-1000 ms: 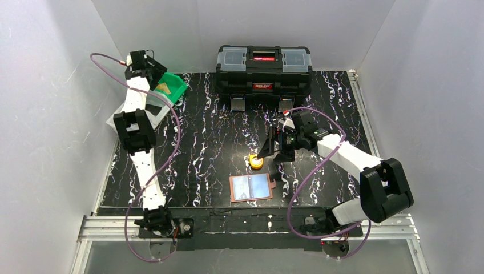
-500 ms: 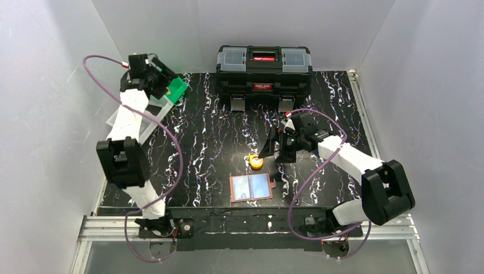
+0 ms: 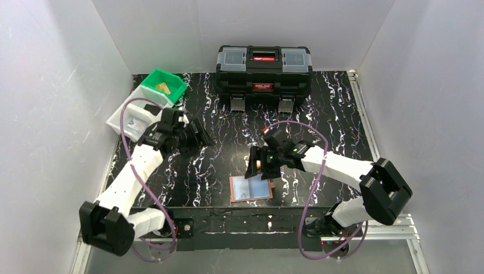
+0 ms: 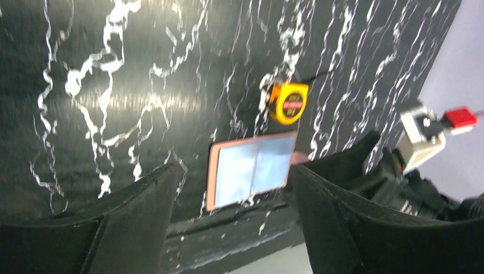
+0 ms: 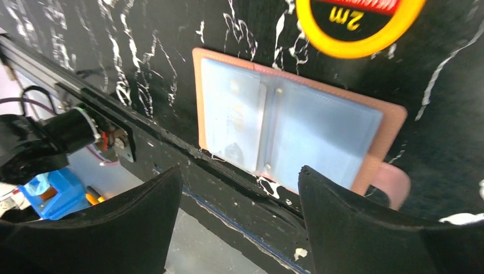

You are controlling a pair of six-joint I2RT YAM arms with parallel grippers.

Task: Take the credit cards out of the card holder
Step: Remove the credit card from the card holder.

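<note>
The card holder (image 3: pixel 250 187) lies open and flat near the table's front edge, tan-brown with pale bluish sleeves (image 5: pixel 285 123) facing up. A whitish card (image 5: pixel 231 111) shows faintly in one sleeve. A gold-tan card (image 3: pixel 164 87) lies in the green bin. My right gripper (image 3: pixel 251 167) hovers open just behind the card holder, nothing between its fingers (image 5: pixel 342 220). My left gripper (image 3: pixel 205 138) is open and empty to the left of centre, and in its wrist view it looks toward the card holder (image 4: pixel 251 168).
A round yellow tape measure (image 4: pixel 288 103) sits just behind the card holder, partly under my right gripper. A large black toolbox (image 3: pixel 263 69) stands at the back. A green bin (image 3: pixel 174 91) and a white bin (image 3: pixel 122 114) sit at the back left.
My left arm has swung from the bins at the back left toward the table's middle. My right gripper has moved forward and left over the tape measure, its jaws slightly narrower.
</note>
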